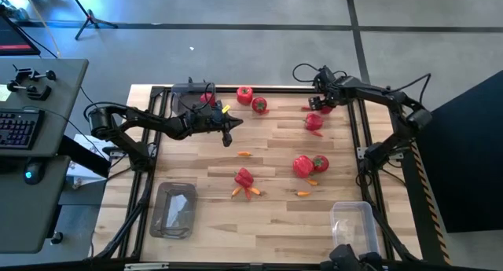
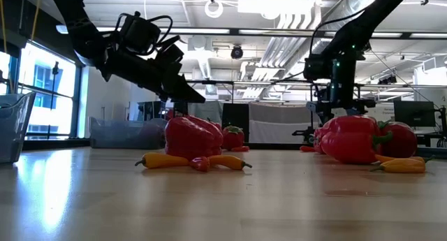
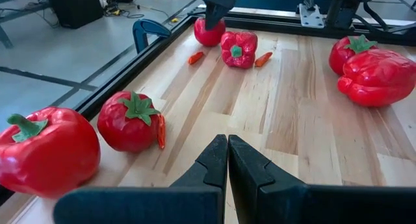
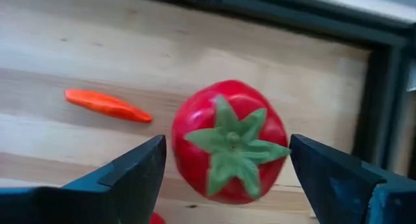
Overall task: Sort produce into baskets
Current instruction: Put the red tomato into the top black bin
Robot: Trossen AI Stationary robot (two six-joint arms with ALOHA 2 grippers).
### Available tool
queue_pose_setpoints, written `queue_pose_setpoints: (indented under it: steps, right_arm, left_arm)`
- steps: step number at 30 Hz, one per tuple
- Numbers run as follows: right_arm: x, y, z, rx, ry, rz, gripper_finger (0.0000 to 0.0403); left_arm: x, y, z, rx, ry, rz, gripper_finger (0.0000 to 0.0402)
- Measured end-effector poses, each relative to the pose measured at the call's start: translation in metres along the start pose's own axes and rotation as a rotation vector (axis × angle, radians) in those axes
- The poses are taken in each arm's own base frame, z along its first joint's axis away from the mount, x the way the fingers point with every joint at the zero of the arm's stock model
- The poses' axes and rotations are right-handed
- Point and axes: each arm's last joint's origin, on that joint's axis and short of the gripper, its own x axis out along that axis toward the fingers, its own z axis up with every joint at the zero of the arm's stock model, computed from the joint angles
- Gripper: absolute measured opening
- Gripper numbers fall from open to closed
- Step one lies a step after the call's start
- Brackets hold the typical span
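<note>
Tomato [image 4: 229,143], round with a green star top, sits directly below our right gripper [image 4: 227,169], whose fingers stand wide to either side of it without touching; it has no long axis, so any approach angle serves; it lies at the far right of the table [image 1: 275,145], beside a small orange piece [image 4: 107,104]; our left gripper [image 3: 227,160] waits closed above the table's far left part; how high the fingers hang above the tomato we cannot tell; the nearest basket [image 1: 353,224] is well apart.
</note>
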Motion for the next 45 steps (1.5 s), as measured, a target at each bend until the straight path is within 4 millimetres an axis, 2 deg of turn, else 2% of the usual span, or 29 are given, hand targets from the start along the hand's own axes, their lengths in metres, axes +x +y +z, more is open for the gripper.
queue_pose_setpoints:
  steps: [9,15,21,27,31,37,41,45]
  right_arm:
    - [0.014,0.003,-0.001,-0.016,0.045,-0.016,0.0314]
    - [0.011,0.002,-0.001,-0.007,0.039,-0.014,0.028]
    - [-0.008,0.0,-0.001,-0.024,0.008,0.084,0.0244]
    - [-0.043,0.009,-0.004,-0.058,-0.125,0.216,0.024]
    - [-0.066,0.029,-0.008,-0.102,-0.262,0.32,0.0239]
    - [-0.084,0.081,-0.013,-0.206,-0.453,0.549,0.0239]
    - [-0.091,0.116,-0.018,-0.269,-0.556,0.754,0.0238]
    - [-0.096,0.143,-0.022,-0.303,-0.646,0.915,0.0238]
  left_arm:
    - [0.0,0.0,0.0,-0.005,0.0,0.0,0.0]
    - [0.0,0.0,0.0,-0.005,0.0,0.0,0.0]
    - [0.0,0.001,0.0,-0.022,0.0,0.011,0.0]
    - [-0.001,0.008,0.0,-0.087,-0.003,0.035,0.0]
    - [-0.001,0.014,0.003,-0.128,-0.015,-0.008,0.0]
    - [0.004,0.017,0.022,-0.076,-0.069,-0.056,0.0009]
    - [0.007,0.018,0.032,0.006,-0.095,-0.051,0.0039]
    - [0.009,0.016,0.038,0.097,-0.11,-0.018,0.0088]
